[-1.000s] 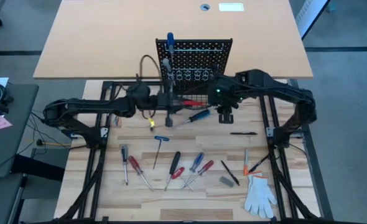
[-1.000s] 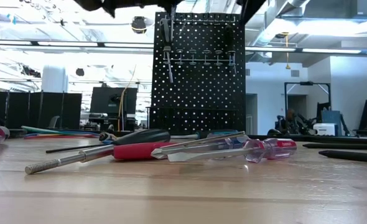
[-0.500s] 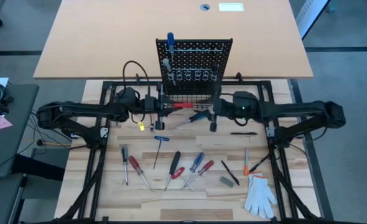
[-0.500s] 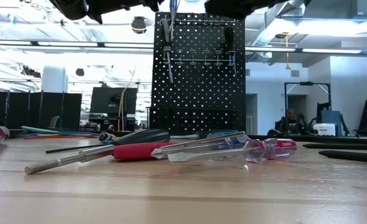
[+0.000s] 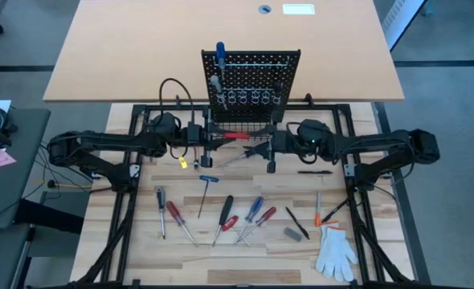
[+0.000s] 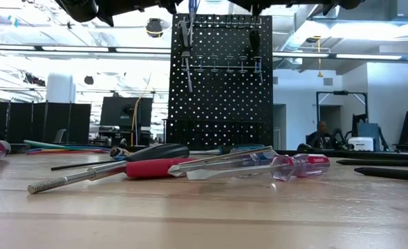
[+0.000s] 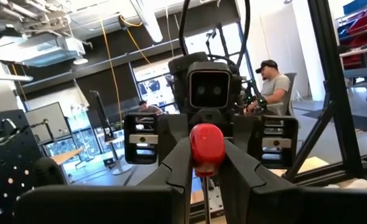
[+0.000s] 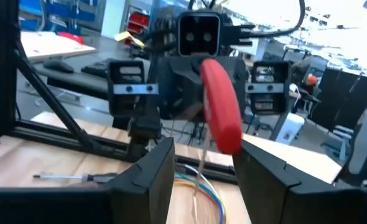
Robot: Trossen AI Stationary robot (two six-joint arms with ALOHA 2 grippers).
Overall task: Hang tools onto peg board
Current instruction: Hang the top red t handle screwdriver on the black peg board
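- Nearest the front edge of the wooden counter (image 5: pixel 245 249), a white glove (image 5: pixel 335 250) lies at the right corner, and a row of loose tools (image 5: pixel 225 215) is spread flat: red-, blue- and black-handled screwdrivers, a T-handled key with a blue grip (image 5: pixel 208 180), and slim dark pieces off to the right.
- From table height, a black-handled driver (image 6: pixel 155 151) and a clear red-tipped one (image 6: pixel 287 164) lie crossed in a heap in front of the panel.
- Mid-counter now, and the two arms face each other just in front of the peg board's basket.
- Left hand (image 5: pixel 208 138) is clenched on a red-handled screwdriver (image 5: pixel 235 136), whose handle points toward the other arm; in the left wrist view the red butt end (image 7: pixel 206 142) sits right between the dark fingers (image 7: pixel 174 165).
- Right hand (image 5: pixel 270 144) hovers just beside that red handle, its fingers (image 8: pixel 147 168) spread apart on either side of the handle (image 8: pixel 221 104) in the right wrist view; whether they touch it, I cannot tell.
- Behind them stands the peg board (image 5: pixel 253 80), upright, with a blue-handled tool (image 5: pixel 219 53) and a grey one (image 5: pixel 215 84) already hung at its left side beside the silver rings (image 5: pixel 253 98).
- Farthest back, the large tan tabletop (image 5: pixel 140 48).
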